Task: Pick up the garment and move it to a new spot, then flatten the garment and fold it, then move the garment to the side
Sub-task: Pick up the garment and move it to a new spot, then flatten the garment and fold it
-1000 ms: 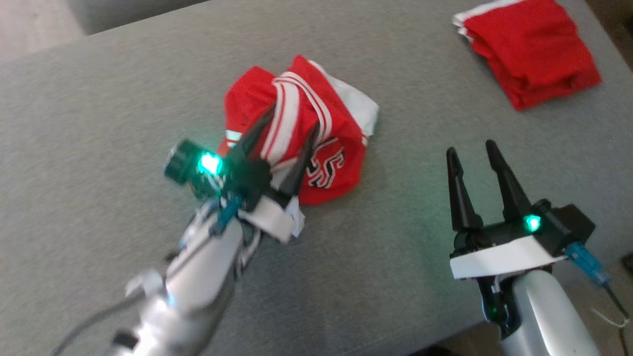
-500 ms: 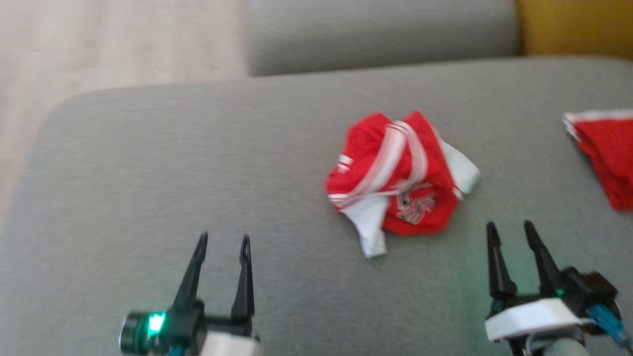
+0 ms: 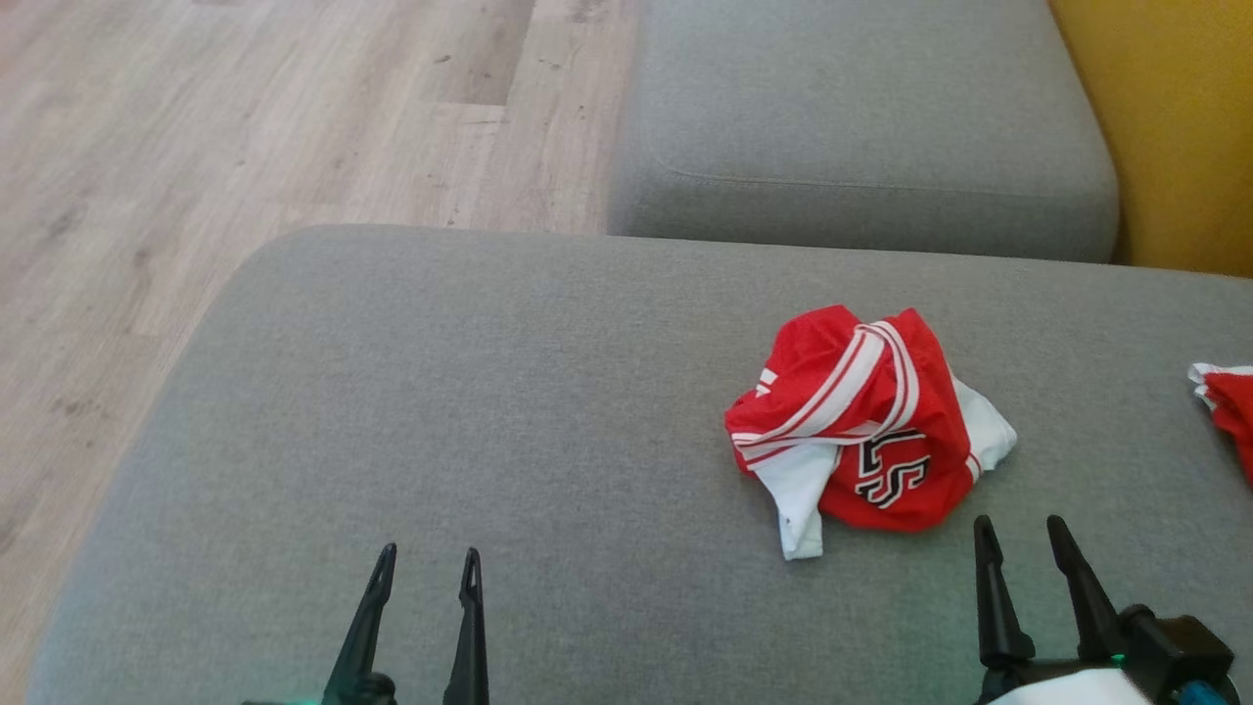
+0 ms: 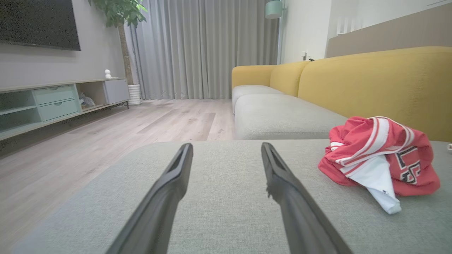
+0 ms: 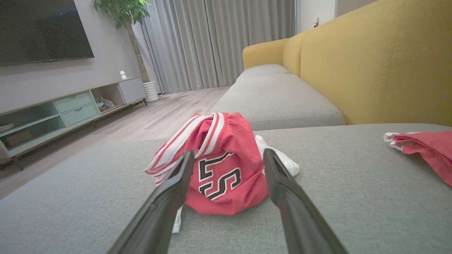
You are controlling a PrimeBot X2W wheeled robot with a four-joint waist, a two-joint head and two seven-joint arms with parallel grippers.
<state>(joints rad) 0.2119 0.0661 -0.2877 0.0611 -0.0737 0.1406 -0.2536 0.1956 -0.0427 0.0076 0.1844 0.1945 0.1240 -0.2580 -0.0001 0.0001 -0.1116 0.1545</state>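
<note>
A: Garment (image 3: 866, 431)?
B: Crumpled on the grey cushion (image 3: 489, 411), ahead of the right gripper (image 3: 1018, 524); both it and the left gripper (image 3: 431, 553) gape, empty.
A: Wrist views add?
B: Television (image 4: 35, 21). Second red cloth (image 3: 1229, 401) is cut off by head view's edge.

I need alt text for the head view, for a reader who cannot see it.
A crumpled red and white garment lies on a grey cushion, ahead of the open right gripper. The open left gripper points at bare fabric, and a second red garment shows at the right edge.

Head overhead, wrists low, sharing the garment (image 3: 866, 421).
</note>
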